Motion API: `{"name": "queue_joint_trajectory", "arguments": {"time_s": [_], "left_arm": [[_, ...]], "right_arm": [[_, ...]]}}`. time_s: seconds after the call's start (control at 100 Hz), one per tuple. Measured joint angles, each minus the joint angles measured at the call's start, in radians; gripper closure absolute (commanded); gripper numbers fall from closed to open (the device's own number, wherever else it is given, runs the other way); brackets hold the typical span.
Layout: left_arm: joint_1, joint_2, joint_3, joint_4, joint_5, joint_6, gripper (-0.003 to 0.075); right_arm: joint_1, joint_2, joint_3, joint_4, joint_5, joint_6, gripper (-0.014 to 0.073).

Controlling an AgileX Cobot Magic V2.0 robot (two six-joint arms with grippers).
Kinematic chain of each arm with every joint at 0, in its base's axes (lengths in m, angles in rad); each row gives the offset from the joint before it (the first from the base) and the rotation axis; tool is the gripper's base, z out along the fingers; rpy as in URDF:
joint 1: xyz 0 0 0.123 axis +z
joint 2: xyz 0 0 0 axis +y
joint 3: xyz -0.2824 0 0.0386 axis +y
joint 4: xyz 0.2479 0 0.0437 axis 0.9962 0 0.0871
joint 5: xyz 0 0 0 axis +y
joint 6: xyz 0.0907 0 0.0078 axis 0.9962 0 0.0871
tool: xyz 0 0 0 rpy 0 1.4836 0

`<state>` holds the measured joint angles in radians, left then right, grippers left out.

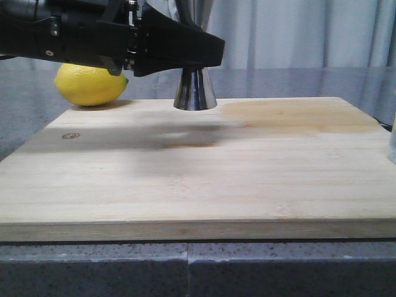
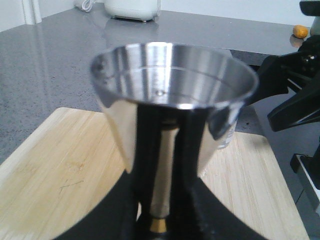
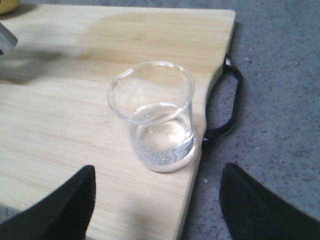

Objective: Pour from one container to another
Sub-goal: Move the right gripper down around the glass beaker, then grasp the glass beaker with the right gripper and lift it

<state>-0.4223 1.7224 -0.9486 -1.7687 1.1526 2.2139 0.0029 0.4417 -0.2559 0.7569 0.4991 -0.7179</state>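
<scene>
A steel double-cone jigger is held upright in the air above the wooden cutting board. My left gripper is shut on its waist. In the left wrist view the jigger's open cup fills the middle, above the left gripper. A clear glass holding a little clear liquid stands at the board's right edge. The right gripper is open, just short of the glass, one finger over the board. The glass barely shows in the front view.
A lemon lies beyond the board's far left corner. A black handle loop sticks out from the board's right side over the grey counter. The right arm shows dark beyond the jigger. A white appliance stands far back.
</scene>
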Motion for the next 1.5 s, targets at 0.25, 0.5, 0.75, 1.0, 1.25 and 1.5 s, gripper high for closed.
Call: {"name": "queue_joint_trajectory", "arguments": {"time_s": [0.25,0.5,0.75,1.0,1.25,1.5], "left_arm": [[0.000,0.000,0.000,0.000,0.000,0.000,0.0739],[0.000,0.000,0.000,0.000,0.000,0.000,0.0739],[0.000,0.000,0.000,0.000,0.000,0.000,0.0738],[0.000,0.000,0.000,0.000,0.000,0.000,0.0739],[0.000,0.000,0.000,0.000,0.000,0.000,0.0738],[0.000,0.000,0.000,0.000,0.000,0.000,0.0739]], "right_arm": [[0.000,0.109,0.000,0.154,-0.048,-0.192,0.0120],[0.000,0.115,0.000,0.173,-0.093,-0.224,0.0120],[0.000,0.116,0.000,0.175,-0.103,-0.251,0.0120],[0.000,0.139,0.000,0.175,-0.112,-0.265,0.0125],[0.000,0.184,0.000,0.228,-0.121,-0.317,0.0125],[0.000,0.215,0.000,0.334,-0.136,-0.433,0.0125]]}}
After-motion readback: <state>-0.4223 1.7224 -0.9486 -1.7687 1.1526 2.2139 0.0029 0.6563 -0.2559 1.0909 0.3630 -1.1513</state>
